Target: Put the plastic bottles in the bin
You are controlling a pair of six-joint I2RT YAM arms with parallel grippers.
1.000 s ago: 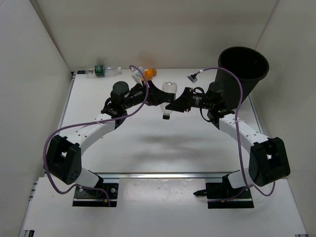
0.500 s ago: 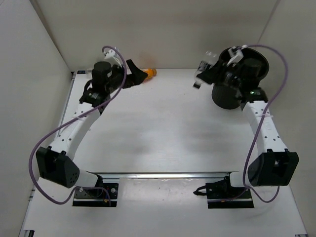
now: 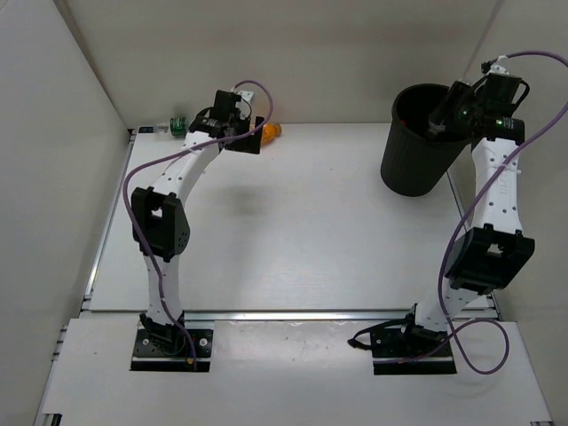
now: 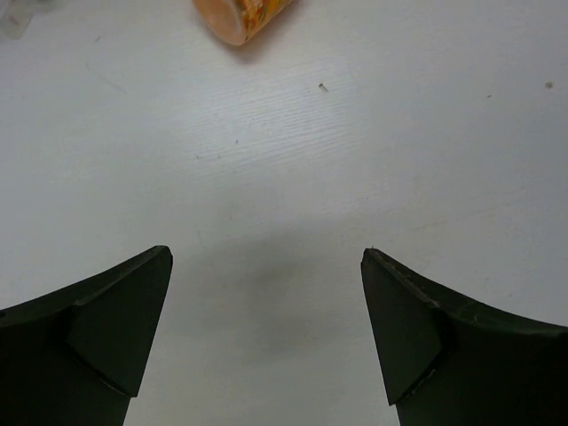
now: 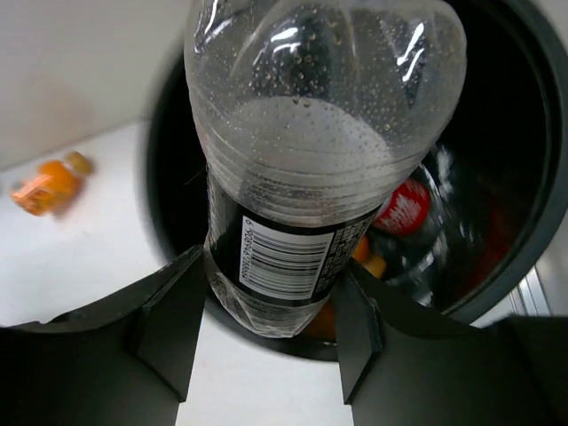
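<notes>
Black bin (image 3: 413, 169) holds bottles (image 5: 404, 209), one red-labelled. The right tool (image 5: 271, 306) grips a clear bottle (image 5: 311, 133) above it; the left tool (image 4: 266, 297) gapes over the table (image 3: 293, 222).

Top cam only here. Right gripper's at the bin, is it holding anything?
Observer: Yes, the right gripper is shut on a clear bottle with a dark label, over the bin mouth.
Operator: Anything in the bin already?
Observer: A red-labelled bottle lies inside, blurred.
Operator: And the left side?
Observer: The left gripper is open and empty above the table; an orange bottle lies ahead of it.
</notes>
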